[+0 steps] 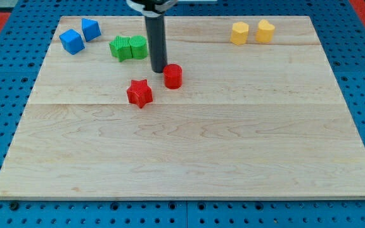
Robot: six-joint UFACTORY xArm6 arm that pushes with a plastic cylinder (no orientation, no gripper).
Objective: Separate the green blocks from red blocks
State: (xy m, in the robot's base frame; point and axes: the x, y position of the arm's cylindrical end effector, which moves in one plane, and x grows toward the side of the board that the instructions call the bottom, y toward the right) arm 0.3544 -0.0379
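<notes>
My tip (159,69) rests on the wooden board just left of the red cylinder (173,76), nearly touching it. The red star (139,93) lies below and left of the tip. Two green blocks sit side by side, touching, up and left of the tip: a green star-like block (121,48) and a green block (139,46) right beside the rod. The rod hides part of the right green block's edge.
Two blue blocks (72,42) (90,29) sit at the view's top left. Two yellow blocks (239,33) (265,31) sit at the view's top right. The wooden board (233,145) lies on a blue perforated table.
</notes>
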